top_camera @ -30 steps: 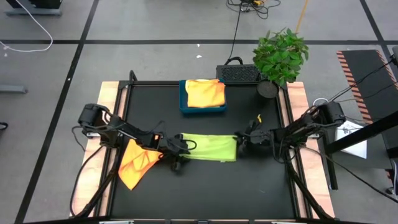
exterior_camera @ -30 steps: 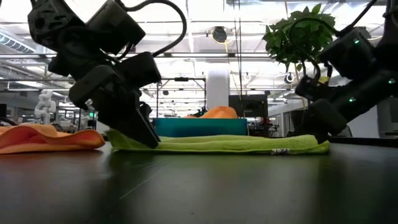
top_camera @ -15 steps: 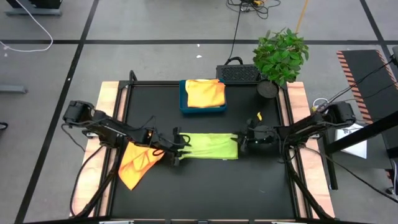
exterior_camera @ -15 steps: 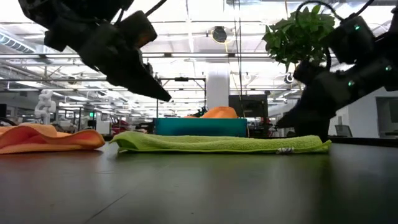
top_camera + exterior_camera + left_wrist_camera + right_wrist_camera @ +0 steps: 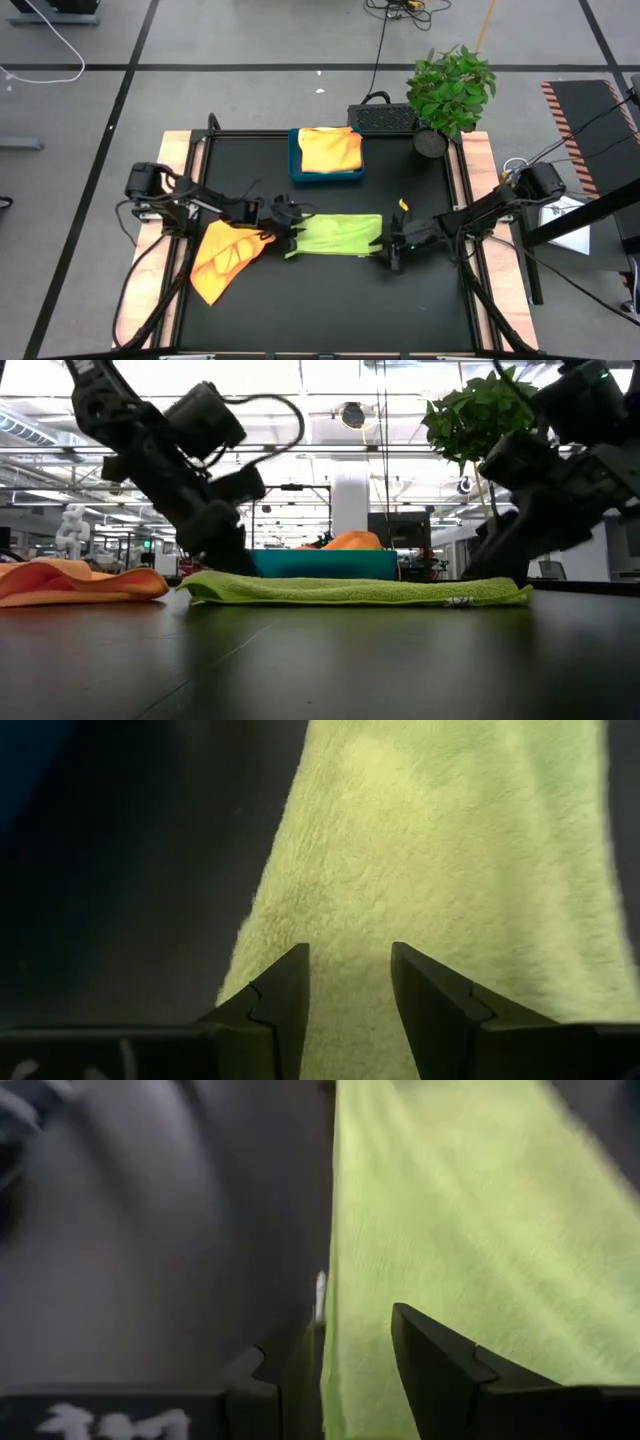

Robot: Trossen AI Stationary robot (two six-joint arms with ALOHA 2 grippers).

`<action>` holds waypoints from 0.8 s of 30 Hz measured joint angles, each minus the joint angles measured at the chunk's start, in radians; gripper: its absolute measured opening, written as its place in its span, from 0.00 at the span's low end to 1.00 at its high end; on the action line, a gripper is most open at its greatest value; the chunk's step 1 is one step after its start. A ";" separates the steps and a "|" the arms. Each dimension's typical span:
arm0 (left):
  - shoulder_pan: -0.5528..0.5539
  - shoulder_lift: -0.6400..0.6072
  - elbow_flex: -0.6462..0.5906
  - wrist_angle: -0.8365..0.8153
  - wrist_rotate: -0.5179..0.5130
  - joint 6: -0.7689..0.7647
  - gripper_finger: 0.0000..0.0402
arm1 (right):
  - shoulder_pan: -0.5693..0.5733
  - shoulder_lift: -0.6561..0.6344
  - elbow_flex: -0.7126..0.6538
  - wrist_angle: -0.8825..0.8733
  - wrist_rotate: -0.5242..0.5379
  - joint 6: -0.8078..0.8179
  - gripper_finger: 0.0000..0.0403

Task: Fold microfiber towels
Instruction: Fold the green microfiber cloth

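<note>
Both of my arms have swung back down to the lime green towel (image 5: pixel 335 236) after lifting off it half a second ago, so I judge the next fold is about to start. At the near end, my left pincer (image 5: pixel 347 982) hangs with fingers spread just over the towel's left edge, gripping nothing. My right pincer (image 5: pixel 350 1345) is spread too, straddling the front long edge by its white tag. That towel lies flat as a long strip mid-table (image 5: pixel 330 300). Left of it sits the crumpled orange towel (image 5: pixel 222 258); farther back, another orange towel (image 5: pixel 330 148) rests in the blue tray (image 5: pixel 296 175).
</note>
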 joint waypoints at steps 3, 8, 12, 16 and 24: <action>0.001 0.029 0.001 0.007 0.035 -0.038 0.36 | 0.004 0.036 0.043 -0.119 0.005 0.033 0.32; -0.038 0.035 0.004 0.008 0.102 -0.079 0.36 | -0.005 0.055 0.068 -0.237 0.060 0.084 0.32; -0.095 0.031 0.001 0.040 0.153 -0.138 0.36 | -0.029 0.026 0.068 -0.298 0.075 0.090 0.32; -0.161 0.033 -0.001 0.123 0.197 -0.163 0.36 | -0.072 -0.035 0.065 -0.385 0.116 0.051 0.32; -0.231 0.011 -0.001 0.269 0.174 -0.062 0.36 | -0.181 -0.209 0.061 -0.561 0.173 -0.099 0.32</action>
